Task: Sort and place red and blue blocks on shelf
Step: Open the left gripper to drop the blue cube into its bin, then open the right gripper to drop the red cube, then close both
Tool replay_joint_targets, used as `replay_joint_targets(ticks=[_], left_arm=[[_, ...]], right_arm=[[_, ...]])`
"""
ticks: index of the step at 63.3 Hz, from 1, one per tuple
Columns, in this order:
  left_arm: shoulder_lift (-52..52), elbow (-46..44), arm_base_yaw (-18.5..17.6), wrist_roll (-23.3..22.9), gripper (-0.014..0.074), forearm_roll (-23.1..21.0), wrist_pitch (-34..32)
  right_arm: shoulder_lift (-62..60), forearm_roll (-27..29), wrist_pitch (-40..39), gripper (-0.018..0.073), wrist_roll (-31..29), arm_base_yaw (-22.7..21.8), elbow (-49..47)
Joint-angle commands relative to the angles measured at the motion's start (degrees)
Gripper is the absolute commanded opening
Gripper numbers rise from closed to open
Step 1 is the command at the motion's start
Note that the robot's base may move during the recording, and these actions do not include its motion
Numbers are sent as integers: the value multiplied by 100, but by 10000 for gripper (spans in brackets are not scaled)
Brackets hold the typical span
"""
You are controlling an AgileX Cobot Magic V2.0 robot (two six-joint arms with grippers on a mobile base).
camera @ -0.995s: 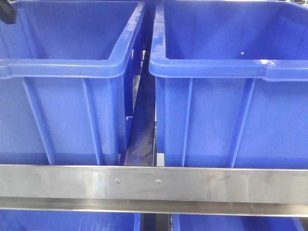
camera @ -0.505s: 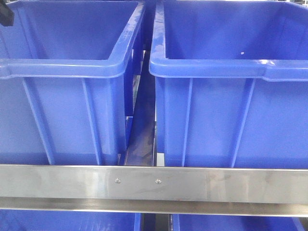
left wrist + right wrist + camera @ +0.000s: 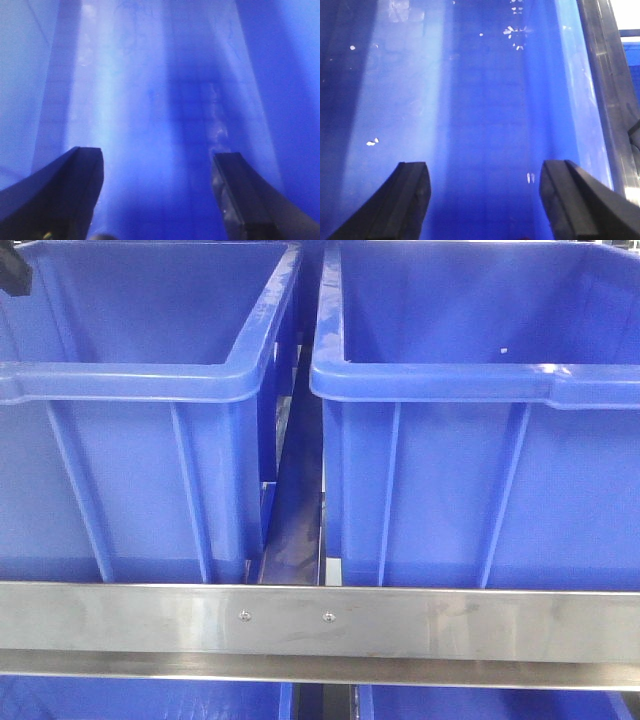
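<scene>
The red and blue blocks are out of view in every frame. The shelf shows its brushed-steel front rail (image 3: 320,620) with two small screws. My left gripper (image 3: 156,155) stands open, and only blurred blue plastic shows between its dark fingers. My right gripper (image 3: 483,165) is also open over a blue bin surface (image 3: 485,90) speckled with white flecks, with nothing between its fingers. A steel rail of the shelf (image 3: 602,75) runs along the right of that view. A dark piece (image 3: 12,270) pokes in at the front view's top left corner; what it belongs to cannot be told.
Two large blue plastic bins stand side by side on the shelf, the left bin (image 3: 140,440) and the right bin (image 3: 480,460), with a narrow gap (image 3: 298,490) between them. The tops of more blue bins (image 3: 140,700) show below the rail.
The dark piece at the front view's top left corner has shifted very slightly. The bins and the rail have not moved.
</scene>
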Motion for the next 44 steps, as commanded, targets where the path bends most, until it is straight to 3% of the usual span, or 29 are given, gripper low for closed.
replay_joint_targets(ticks=[1, 11, 29, 44], left_arm=[[-119, -201, 4, -7, 514, 45, -339], [-119, -201, 4, -7, 501, 45, -339], [-119, -201, 4, -7, 321, 22, -339], [-119, -201, 4, -7, 186, 22, -337]], right_arm=[[-98, -46, -375, 573, -53, 4, -238], [-98, -41, -375, 549, -53, 4, -238], [-98, -41, -342, 300, -53, 4, -238], [-98, -41, -341, 266, -53, 4, -238]])
